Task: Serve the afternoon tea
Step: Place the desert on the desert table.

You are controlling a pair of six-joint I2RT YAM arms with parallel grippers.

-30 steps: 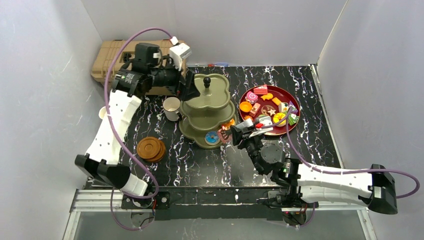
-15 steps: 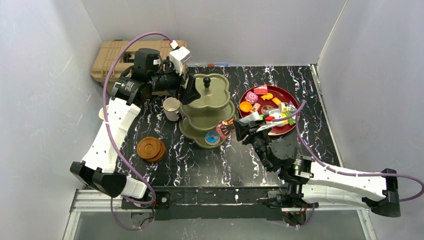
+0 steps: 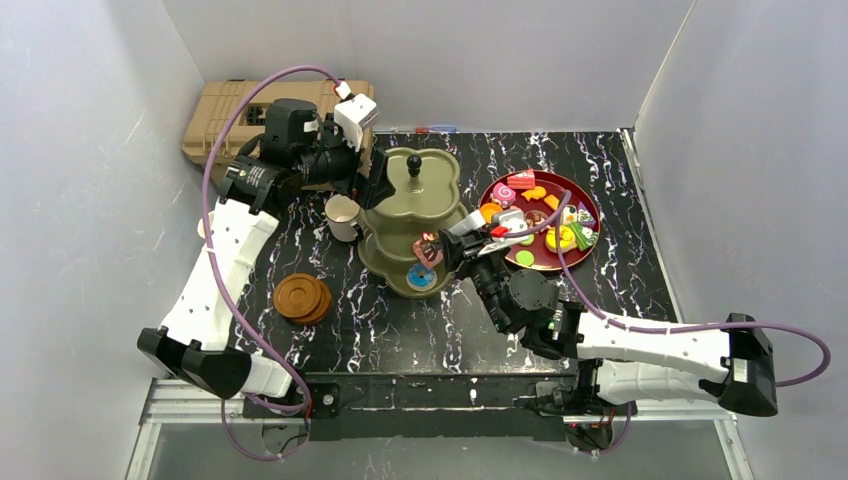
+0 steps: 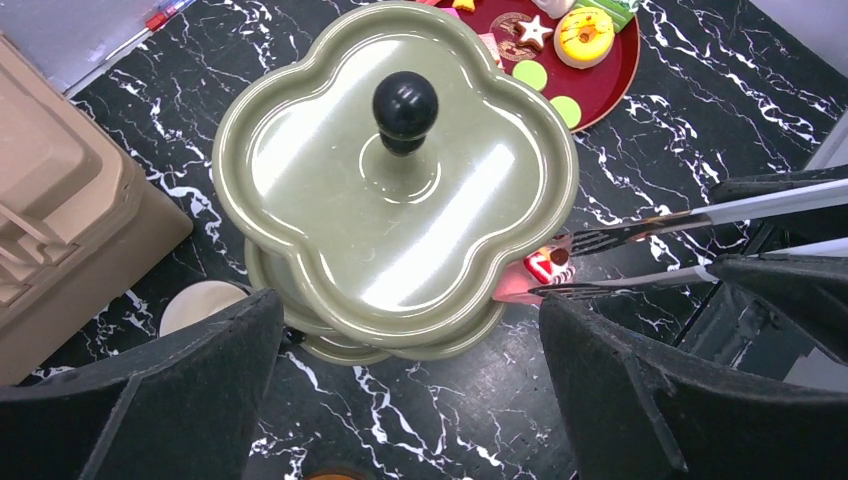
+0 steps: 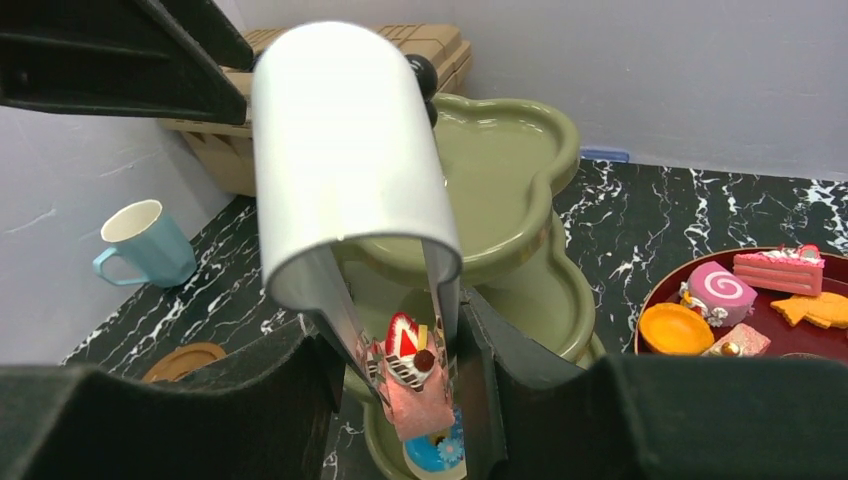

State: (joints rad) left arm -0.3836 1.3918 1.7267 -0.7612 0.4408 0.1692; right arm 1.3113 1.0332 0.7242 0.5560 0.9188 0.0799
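Observation:
The olive-green three-tier stand (image 3: 440, 180) with a black knob (image 3: 413, 160) stands mid-table. My right gripper (image 3: 468, 252) is shut on metal tongs (image 5: 340, 150). The tongs pinch a pink strawberry cake slice (image 5: 412, 385) over the stand's front, above a blue doughnut (image 3: 422, 277) on the bottom tier. My left gripper (image 4: 410, 400) is open and empty above the stand (image 4: 330, 190). A white mug (image 3: 343, 215) stands left of the stand. A white-and-blue cup (image 5: 145, 240) stands further left. Wooden saucers (image 3: 302, 297) are stacked front left.
A dark-red plate (image 3: 560, 182) with several toy pastries lies right of the stand. A tan toolbox (image 3: 225, 110) sits at the back left corner. Grey walls close in three sides.
My right arm has swung left, carrying the tongs and the pink cake slice from the stand's right edge further in over the stand. My left gripper has shifted slightly over the stand.

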